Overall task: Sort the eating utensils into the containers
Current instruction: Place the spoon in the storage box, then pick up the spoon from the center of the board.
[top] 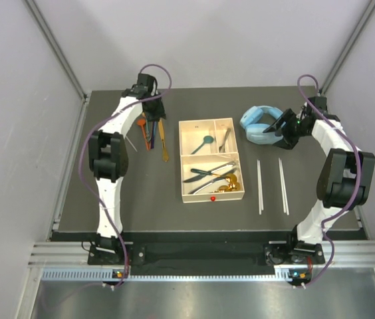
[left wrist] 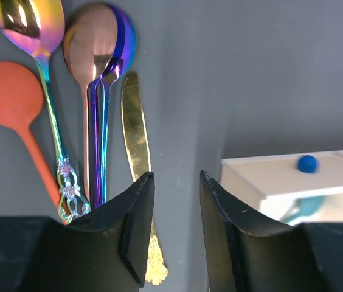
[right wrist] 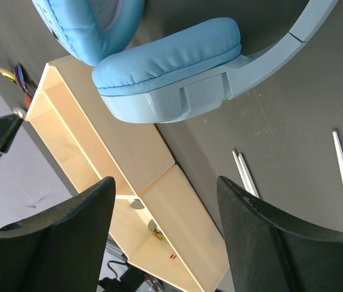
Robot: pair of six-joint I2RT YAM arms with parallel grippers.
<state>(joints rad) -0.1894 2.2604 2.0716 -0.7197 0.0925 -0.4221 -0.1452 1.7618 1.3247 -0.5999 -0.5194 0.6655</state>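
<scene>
Closest to the overhead camera sit the left arm base (top: 106,249) and the right arm base (top: 298,249), bolted at the near edge of the dark tabletop (top: 141,206). At your far left, the left pincer (left wrist: 176,176) hangs low over the tabletop with its fingers apart and nothing between them. Beside and beneath it, outside the tray, lies a row of utensils with their bowls pointing away from the pincer: an orange spoon (left wrist: 8,97), an iridescent spoon (left wrist: 25,24), a copper spoon (left wrist: 89,48) and a purple spoon (left wrist: 123,42). Next comes a gold knife (left wrist: 134,121), whose handle passes under one finger. At centre you find the cream tray (top: 197,198), marked by a red dot (top: 212,198) on its near rim. Its far-left small section holds a teal spoon (top: 205,141), and its far-right small section holds a silver fork (top: 225,139). Its large near section holds dark-and-silver knives and forks (top: 207,174) and gold spoons (top: 227,187). Right of the tray, two pairs of pale chopsticks (top: 260,186) lie on the tabletop, roughly parallel to the tray's side. At the far right, light-blue headphones (top: 259,125) rest beyond the chopsticks. The right pincer (right wrist: 164,180) hovers just beside them, fingers wide apart and gripping nothing.
</scene>
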